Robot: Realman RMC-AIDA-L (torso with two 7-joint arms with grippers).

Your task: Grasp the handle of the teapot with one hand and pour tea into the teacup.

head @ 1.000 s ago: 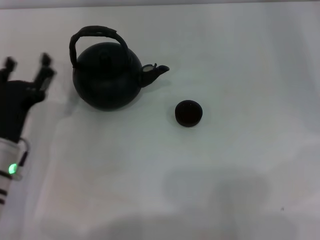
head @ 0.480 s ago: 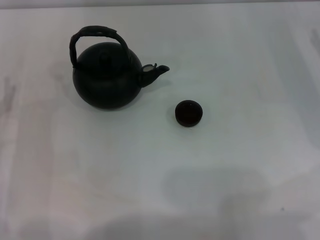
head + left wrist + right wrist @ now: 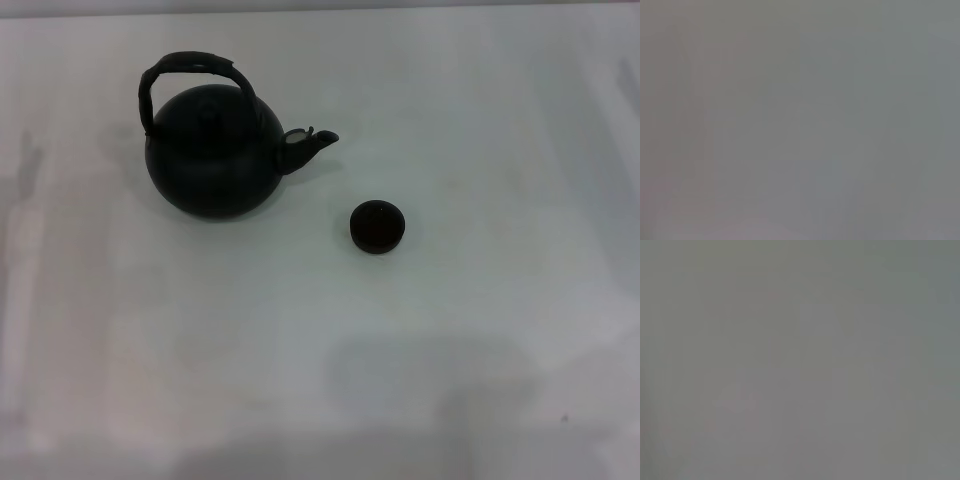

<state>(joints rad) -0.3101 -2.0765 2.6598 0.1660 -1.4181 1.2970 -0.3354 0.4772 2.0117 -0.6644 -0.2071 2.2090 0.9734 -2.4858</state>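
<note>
Black and round, the teapot [image 3: 213, 153] sits upright on the white table [image 3: 420, 380] in the head view, at the far left of the scene. Its body looks smooth and matte, with a small knobbed lid on top. The handle [image 3: 186, 75] arches over the lid as a dark bail with a rough, wrapped texture, spanning left to right. A short curved spout [image 3: 308, 145] points right and slightly up, so the pot's long axis runs left to right. The teacup [image 3: 378, 226], a small round dark cup with no handle, stands nearer and to the right, apart from the pot and just beyond the spout's tip. Neither gripper appears here. Both wrist views, left then right, show only a flat grey blur, so neither gripper's opening can be told.
</note>
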